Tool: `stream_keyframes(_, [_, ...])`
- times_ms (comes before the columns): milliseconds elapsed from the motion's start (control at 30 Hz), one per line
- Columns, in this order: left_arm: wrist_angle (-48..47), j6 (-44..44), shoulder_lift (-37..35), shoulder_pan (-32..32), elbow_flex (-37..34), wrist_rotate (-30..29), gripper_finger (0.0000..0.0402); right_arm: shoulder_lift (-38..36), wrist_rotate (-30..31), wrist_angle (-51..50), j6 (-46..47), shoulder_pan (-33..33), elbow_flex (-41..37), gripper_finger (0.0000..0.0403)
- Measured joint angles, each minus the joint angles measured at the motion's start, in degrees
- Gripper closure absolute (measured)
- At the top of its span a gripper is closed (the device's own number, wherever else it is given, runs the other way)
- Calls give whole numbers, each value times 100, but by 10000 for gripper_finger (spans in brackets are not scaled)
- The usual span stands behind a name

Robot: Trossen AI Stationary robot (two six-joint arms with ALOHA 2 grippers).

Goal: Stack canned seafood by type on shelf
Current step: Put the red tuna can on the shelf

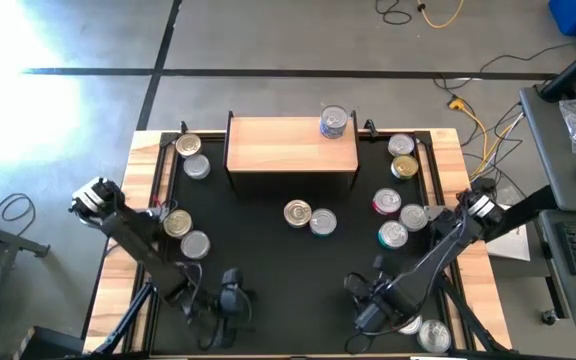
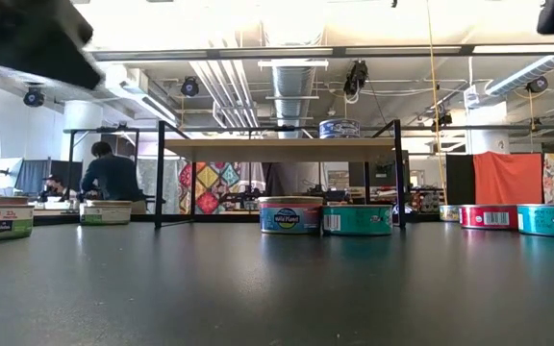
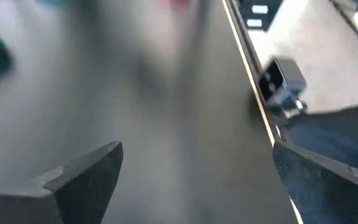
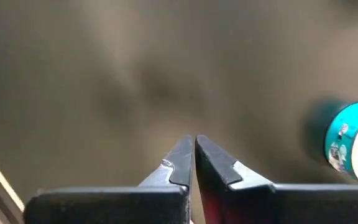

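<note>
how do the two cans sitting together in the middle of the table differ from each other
The left middle can has a gold lid; the right middle can has a silver lid. In the low view the left one wears a blue label with a pinkish band, the right one a teal label. Both are short round tins, lying flat and touching.

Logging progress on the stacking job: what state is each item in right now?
Shelf: holds one can.
Can on shelf: upright, at the right end.
Two center cans: on the table, side by side.
Left end effector: open, empty.
Right end effector: shut, empty.
</note>
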Motion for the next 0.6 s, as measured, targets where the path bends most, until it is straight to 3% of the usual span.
stream_keyframes(67, [-101,-55,201,-166,168,-10,3,111,-295,-5,10,0,-5,393])
stream_keyframes(267, [-1047,-499,603,-564,622,-79,3,338,-1978,-8,553,328,83,393])
stream_keyframes(400, [-1745,-1185,739,-606,814,-179,3,282,-2046,-408,918,636,119,393])
stream_keyframes(500, [-1890,-1629,844,-606,819,-129,3,272,-1924,-1182,1289,816,92,393])
stream_keyframes(600, [-1871,-1854,982,-606,798,-93,3,276,-1986,-1134,1457,938,14,394])
